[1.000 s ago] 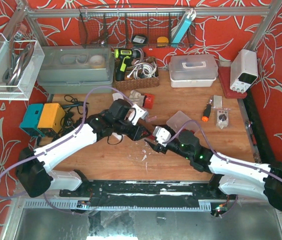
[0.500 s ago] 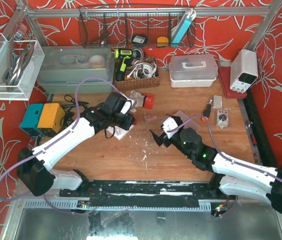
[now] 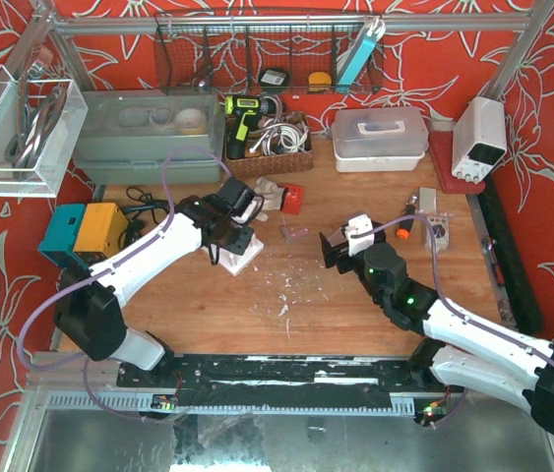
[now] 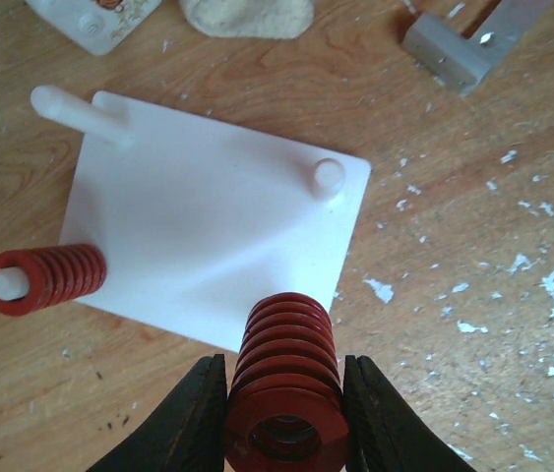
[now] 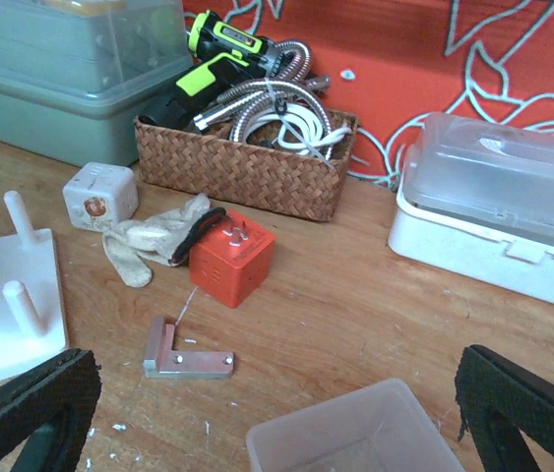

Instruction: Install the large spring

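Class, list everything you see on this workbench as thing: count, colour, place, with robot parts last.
plate: 1, white, left of centre
large spring: 1, red, gripped over plate's near edge
small spring: 1, red, at a plate corner
bare pegs: 2, white, on plate
bracket: 1, grey metal, beside plate
cube: 1, orange-red, by glove
glove: 1, beige, before basket
basket: 1, brown wicker, back, holding drill
lidded box: 1, white, back right
left pincer: 1, black, shut on large spring
right pincer: 1, black, open, empty

Overhead view, two close wrist views; common white plate (image 4: 208,226) (image 5: 6,315)
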